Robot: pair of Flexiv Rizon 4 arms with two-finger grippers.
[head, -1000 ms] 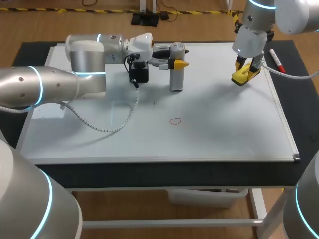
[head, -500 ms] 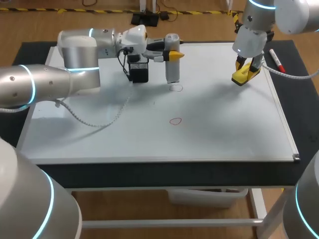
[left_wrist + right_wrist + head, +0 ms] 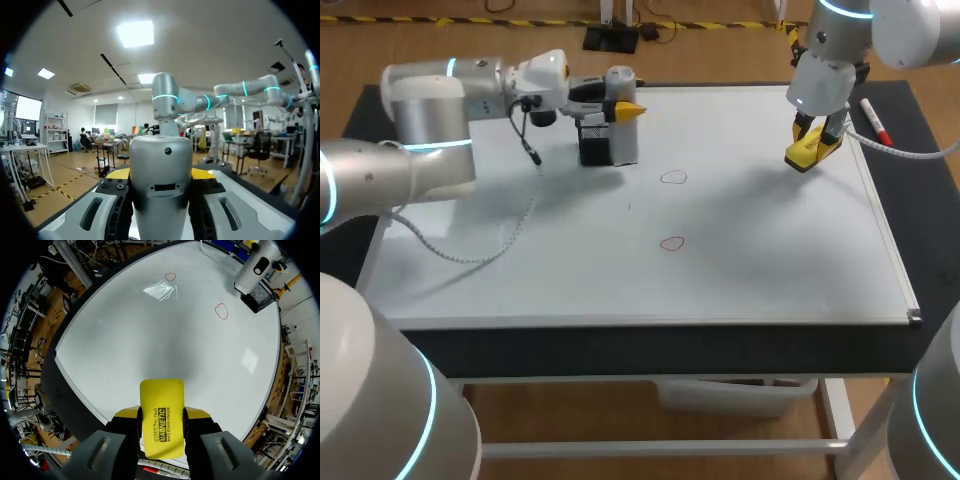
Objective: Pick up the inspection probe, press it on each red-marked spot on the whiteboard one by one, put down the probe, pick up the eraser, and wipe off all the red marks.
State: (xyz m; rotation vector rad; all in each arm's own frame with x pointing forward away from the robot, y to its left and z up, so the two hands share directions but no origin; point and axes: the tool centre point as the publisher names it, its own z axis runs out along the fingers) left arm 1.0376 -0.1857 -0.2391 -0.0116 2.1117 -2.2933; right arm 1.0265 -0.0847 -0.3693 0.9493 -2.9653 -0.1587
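Observation:
The grey cylindrical probe [image 3: 622,125] stands upright with my left gripper [image 3: 623,108] shut on it, right beside the black mesh holder [image 3: 594,147] at the back left of the whiteboard [image 3: 770,250]. In the left wrist view the probe [image 3: 161,175] fills the gap between the yellow-tipped fingers [image 3: 118,174]. Two red circles are drawn on the board, one [image 3: 672,177] near the holder, one [image 3: 671,243] closer to the front. My right gripper [image 3: 808,150] hangs over the back right of the board, shut on the yellow eraser [image 3: 161,416]. From there both red circles [image 3: 221,311] [image 3: 170,276] show.
A red-capped marker [image 3: 875,120] lies off the board's back right edge, close to my right arm. My left arm's cable [image 3: 470,255] hangs over the left half of the board. The board's frame [image 3: 910,315] ends at the front right corner.
My left arm has carried the probe left and back, from the back circle to the black holder, uncovering that circle. The right arm and eraser have stayed still.

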